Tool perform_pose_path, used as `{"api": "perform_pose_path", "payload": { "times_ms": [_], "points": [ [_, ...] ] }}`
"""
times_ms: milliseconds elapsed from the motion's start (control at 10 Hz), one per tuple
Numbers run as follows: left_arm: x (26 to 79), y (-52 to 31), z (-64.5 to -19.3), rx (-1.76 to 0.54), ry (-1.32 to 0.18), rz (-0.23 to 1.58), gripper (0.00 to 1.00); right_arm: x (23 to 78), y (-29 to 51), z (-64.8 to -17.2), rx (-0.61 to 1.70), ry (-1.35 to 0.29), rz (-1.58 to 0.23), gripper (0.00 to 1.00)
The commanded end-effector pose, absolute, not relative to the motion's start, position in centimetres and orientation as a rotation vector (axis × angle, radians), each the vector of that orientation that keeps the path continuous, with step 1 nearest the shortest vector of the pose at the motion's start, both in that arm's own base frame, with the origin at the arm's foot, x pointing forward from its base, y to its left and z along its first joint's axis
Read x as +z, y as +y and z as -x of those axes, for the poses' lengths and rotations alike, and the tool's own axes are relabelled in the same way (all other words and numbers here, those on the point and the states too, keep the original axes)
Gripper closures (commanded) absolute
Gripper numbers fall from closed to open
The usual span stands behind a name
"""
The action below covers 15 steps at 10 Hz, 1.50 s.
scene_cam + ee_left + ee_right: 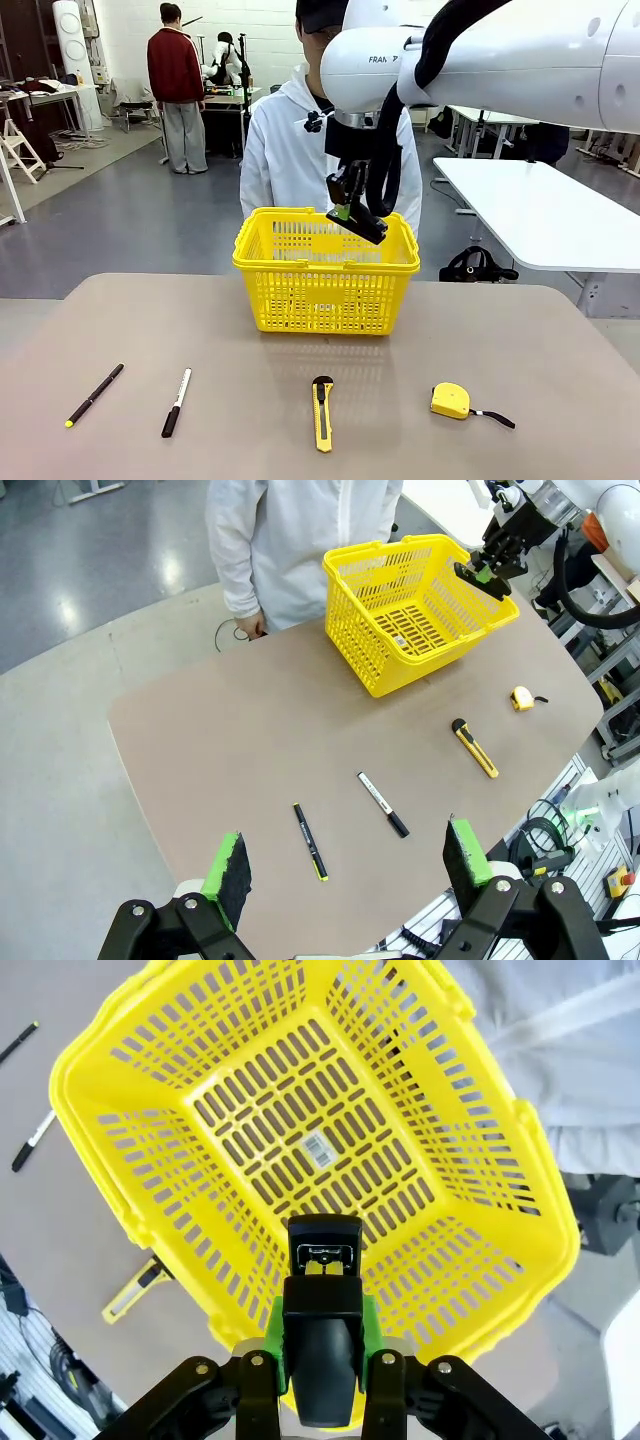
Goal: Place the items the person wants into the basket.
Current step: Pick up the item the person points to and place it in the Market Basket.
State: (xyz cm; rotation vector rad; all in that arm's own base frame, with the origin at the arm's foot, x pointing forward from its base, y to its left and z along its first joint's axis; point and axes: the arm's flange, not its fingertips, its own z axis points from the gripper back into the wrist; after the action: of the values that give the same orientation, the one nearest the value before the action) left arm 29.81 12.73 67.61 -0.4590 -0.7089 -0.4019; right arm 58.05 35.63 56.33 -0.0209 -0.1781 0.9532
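Observation:
My right gripper [355,213] hangs over the yellow basket [325,300], shut on a black boxy tool [322,1260] held between its green pads above the basket's floor. On the near table lie the white marker with black cap [177,402] and the yellow-and-black utility knife [322,412], both untouched. The person [285,150] in the white jacket stands behind the basket. High above the table's near side, my left gripper [350,865] is open and holds nothing. From there the basket [385,645], marker [383,804] and knife [474,747] lie far below.
A thin black pen with a yellow tip [95,394] lies at the left of the row. A yellow tape measure [451,400] sits at the right. A white table [540,215] stands to the right behind. A person in a red top [176,85] stands far back.

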Motion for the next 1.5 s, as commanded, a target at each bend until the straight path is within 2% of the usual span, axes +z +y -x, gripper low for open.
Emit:
{"api": "perform_pose_path", "payload": {
  "times_ms": [0,200,300,800,1300,1400],
  "points": [
    [67.6,12.9,-29.8,-0.413,-0.718,0.468,0.0,56.6,35.7,-57.4,0.928,-0.177,0.021,0.79],
    [67.6,12.9,-29.8,-0.413,-0.718,0.468,0.0,56.6,35.7,-57.4,0.928,-0.177,0.021,0.79],
    [67.6,12.9,-29.8,-0.413,-0.718,0.468,0.0,56.4,35.7,-57.9,0.949,-0.179,0.02,0.68],
    [67.6,12.9,-29.8,-0.413,-0.718,0.468,0.0,50.5,37.4,-63.4,1.301,-0.127,-0.015,0.68],
    [67.6,12.9,-29.8,-0.413,-0.718,0.468,0.0,46.6,38.6,-65.6,1.387,0.011,-0.07,0.68],
    [67.6,12.9,-29.8,-0.413,-0.718,0.468,0.0,46.6,38.6,-65.5,1.392,0.017,-0.08,0.29]
  ]
}}
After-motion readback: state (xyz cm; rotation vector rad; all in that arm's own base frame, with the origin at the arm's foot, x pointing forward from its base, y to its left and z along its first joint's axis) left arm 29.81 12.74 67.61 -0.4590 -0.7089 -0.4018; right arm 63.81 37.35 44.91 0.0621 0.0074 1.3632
